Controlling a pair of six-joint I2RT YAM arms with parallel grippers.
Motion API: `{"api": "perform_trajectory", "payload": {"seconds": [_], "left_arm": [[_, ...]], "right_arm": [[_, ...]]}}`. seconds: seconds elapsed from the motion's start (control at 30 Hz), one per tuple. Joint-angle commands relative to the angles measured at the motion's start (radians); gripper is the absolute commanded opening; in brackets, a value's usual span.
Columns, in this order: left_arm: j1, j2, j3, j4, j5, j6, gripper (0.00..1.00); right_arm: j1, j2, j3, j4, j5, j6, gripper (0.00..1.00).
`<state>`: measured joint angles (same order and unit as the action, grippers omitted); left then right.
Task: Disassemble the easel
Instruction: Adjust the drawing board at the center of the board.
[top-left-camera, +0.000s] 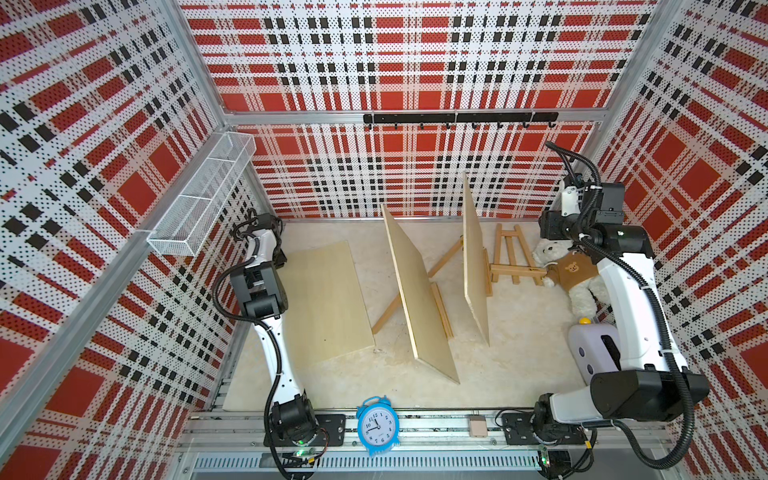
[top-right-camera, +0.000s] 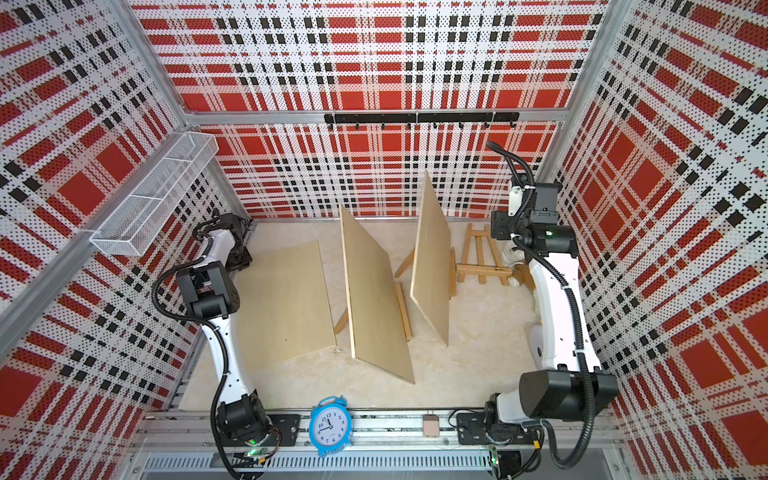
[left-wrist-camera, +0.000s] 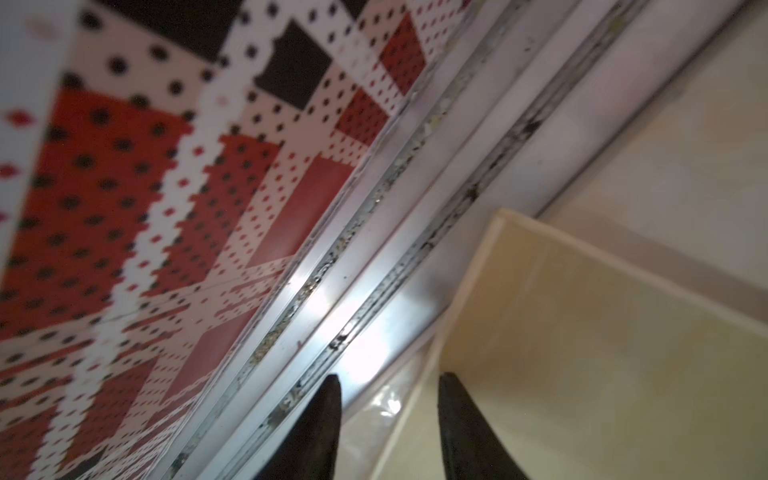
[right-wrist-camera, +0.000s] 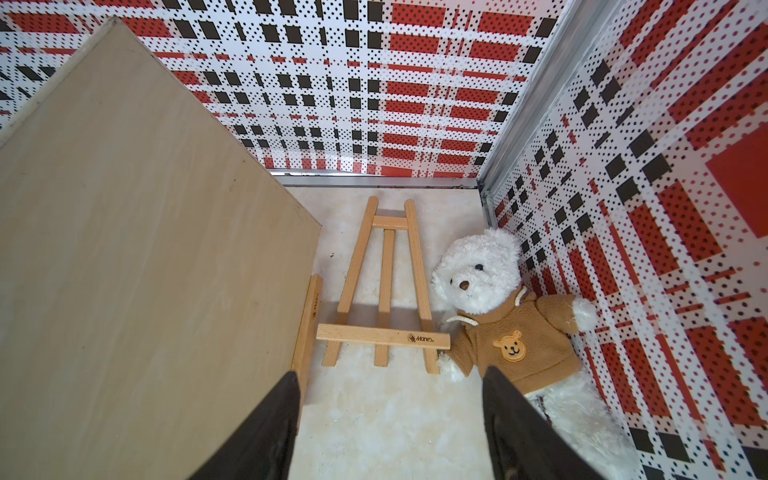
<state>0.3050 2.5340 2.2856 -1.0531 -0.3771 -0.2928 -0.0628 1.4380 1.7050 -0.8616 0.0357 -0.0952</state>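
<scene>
Easels and boards on the tabletop — both claws empty.
The small easel lies flat at the far right, just beside the teddy bear. The leaning board and the second leaning board stand propped on wooden easels mid-table. The flat board lies at the left. The left gripper has its jaws parted over the flat board's edge — the right gripper is spread wide, facing the small easel.

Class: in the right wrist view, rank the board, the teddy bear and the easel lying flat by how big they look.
1. Board, though it is nearest the camera, which enlarges it.
2. Teddy bear.
3. Easel.
</scene>
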Motion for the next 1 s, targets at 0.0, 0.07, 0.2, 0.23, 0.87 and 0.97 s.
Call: {"api": "perform_trajectory", "payload": {"seconds": [0.0,0.07,0.2,0.23,0.87,0.97], "left_arm": [[-0.028,0.067,0.079,-0.059,0.044,0.000,0.43],[-0.033,0.089,0.112,-0.070,0.048,0.005,0.43],[-0.045,0.084,0.128,-0.067,0.056,0.001,0.43],[-0.052,0.070,0.120,-0.060,0.050,-0.003,0.43],[0.043,-0.066,-0.121,0.005,0.130,-0.116,0.48],[0.047,-0.046,-0.121,0.008,0.160,-0.105,0.48]], "right_arm": [[0.003,-0.031,-0.010,0.006,0.023,-0.021,0.71],[0.003,-0.033,-0.013,0.004,0.027,-0.021,0.71],[0.003,-0.038,-0.012,0.000,0.030,-0.018,0.71],[0.004,-0.039,-0.009,-0.001,0.029,-0.017,0.71],[0.003,-0.085,-0.075,0.023,0.020,-0.008,0.71],[0.004,-0.082,-0.060,0.023,0.016,-0.008,0.71]]}}
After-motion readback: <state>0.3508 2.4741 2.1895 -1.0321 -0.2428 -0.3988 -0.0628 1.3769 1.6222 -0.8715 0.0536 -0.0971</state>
